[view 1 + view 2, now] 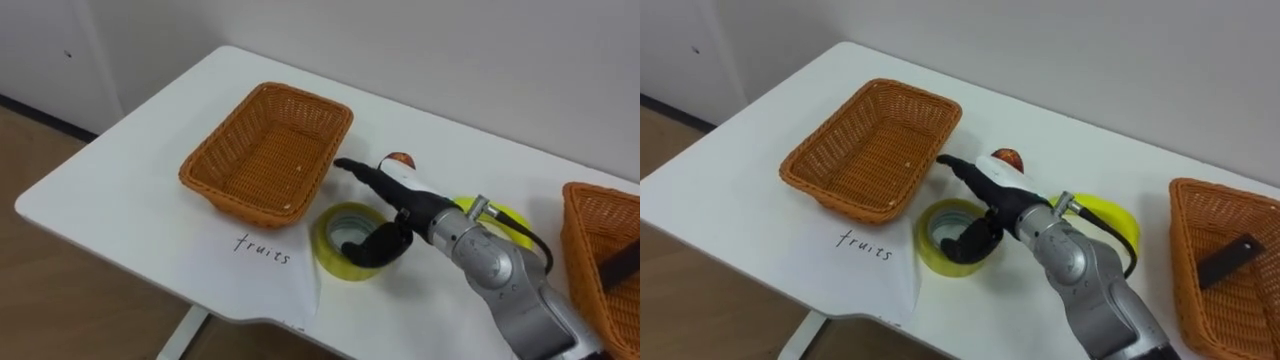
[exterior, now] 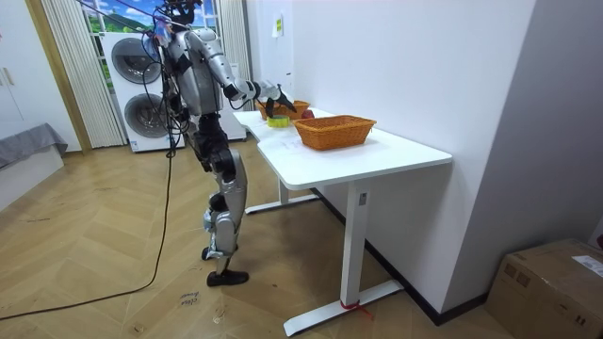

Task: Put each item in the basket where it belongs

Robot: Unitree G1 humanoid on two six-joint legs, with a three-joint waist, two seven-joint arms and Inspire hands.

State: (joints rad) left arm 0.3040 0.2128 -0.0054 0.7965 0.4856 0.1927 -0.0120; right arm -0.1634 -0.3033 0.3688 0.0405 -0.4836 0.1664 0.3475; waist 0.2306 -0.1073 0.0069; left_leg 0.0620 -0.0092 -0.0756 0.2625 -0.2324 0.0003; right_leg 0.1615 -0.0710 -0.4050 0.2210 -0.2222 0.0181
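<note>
An empty wicker basket (image 1: 268,150) stands at the left of the white table (image 1: 120,190). A yellow tape roll (image 1: 331,238) lies flat just in front of its right corner. My right hand (image 1: 405,188) hovers over the roll, open, with fingers stretched toward the basket's corner and the thumb down in the roll's hole. A small red-orange fruit (image 1: 400,159) sits right behind the hand. A yellow object (image 1: 510,218) lies behind my wrist, partly hidden. At the right edge, a second wicker basket (image 1: 590,225) holds a dark flat item (image 1: 620,268).
A white paper sheet (image 1: 265,275) with a handwritten word lies at the table's front edge, left of the roll. In the room view I stand at the table's long front side, at the room view's left, with washing machines (image 2: 141,85) behind me and a wall along the table's far side.
</note>
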